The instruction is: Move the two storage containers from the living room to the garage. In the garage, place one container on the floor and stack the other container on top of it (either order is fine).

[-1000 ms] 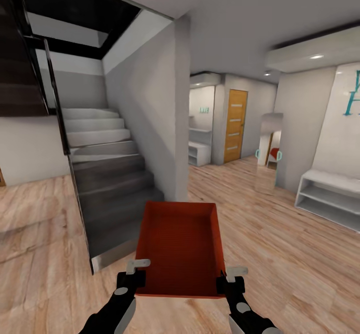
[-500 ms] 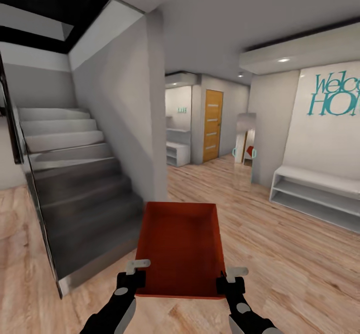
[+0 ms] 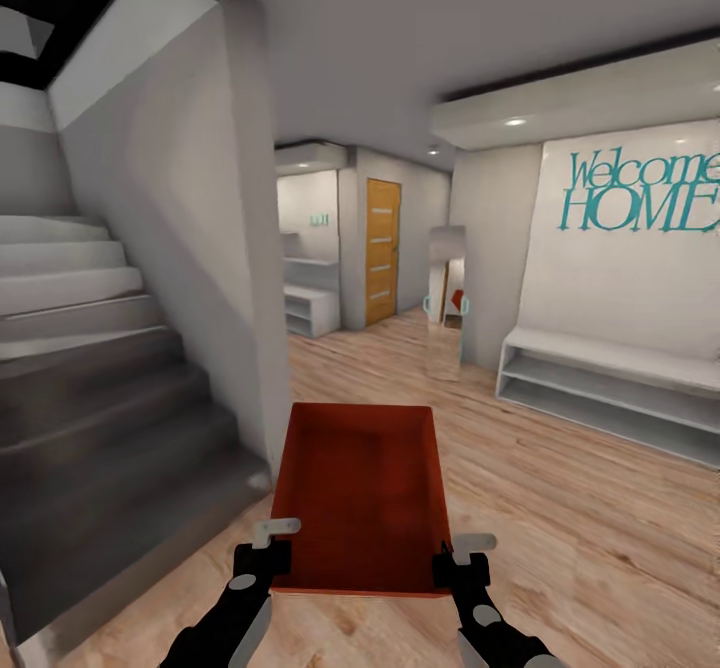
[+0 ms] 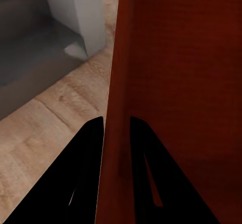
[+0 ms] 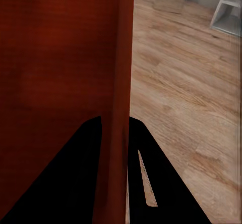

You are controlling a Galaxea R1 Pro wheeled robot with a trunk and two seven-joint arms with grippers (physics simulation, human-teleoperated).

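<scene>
One red-orange storage container [image 3: 360,493] hangs in front of me over the light wood-plank floor, carried by both arms. My left gripper [image 3: 262,552] is shut on its left wall near the front corner, and my right gripper [image 3: 460,563] is shut on its right wall. In the left wrist view two black fingers [image 4: 85,173] straddle the container wall [image 4: 117,133]. The right wrist view shows black fingers [image 5: 151,173] pinching the other wall [image 5: 121,83]. The bin looks empty inside.
A grey staircase [image 3: 90,378] rises close on the left, with a white wall corner [image 3: 255,278] just ahead of the container. A hallway leads on to a wooden door [image 3: 382,248]. A white shoe bench [image 3: 610,388] lines the right wall under a "Welcome HOME" sign [image 3: 640,193].
The whole view has swung to the right: stairs and wall corner slid left, and the sign and bench came further into view. The container and both grippers hold the same pose.
</scene>
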